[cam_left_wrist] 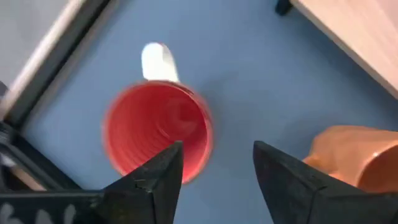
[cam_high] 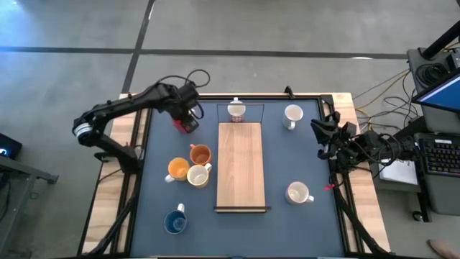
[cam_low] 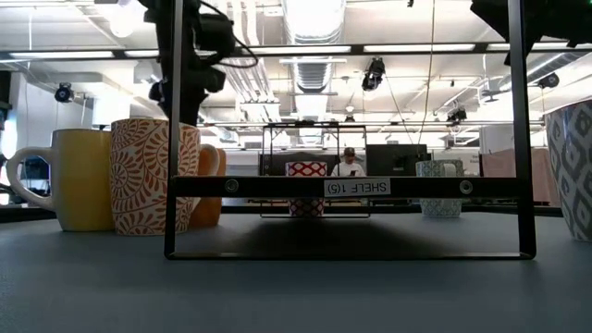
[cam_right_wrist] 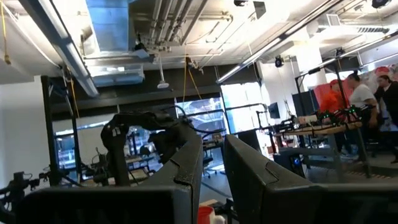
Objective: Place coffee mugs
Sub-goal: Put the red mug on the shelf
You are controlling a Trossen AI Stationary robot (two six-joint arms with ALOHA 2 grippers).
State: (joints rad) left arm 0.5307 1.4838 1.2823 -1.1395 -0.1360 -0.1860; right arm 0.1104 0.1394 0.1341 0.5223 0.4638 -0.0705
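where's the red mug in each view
High view: red mug, upper left of the mat, under the left gripper.
Low view: not identifiable.
Left wrist view: centre-left, beyond the open fingers.
Right wrist view: red sliver at the bottom edge.
Shared landmark: wooden shelf.

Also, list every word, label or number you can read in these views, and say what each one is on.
"SHELF 1(5)" as best it reads, printed upside down: on a white sticker on the front bar of the black shelf frame, low view.
No other readable text: the patterned mugs carry only decoration, and the monitors in the room behind are too small to read.
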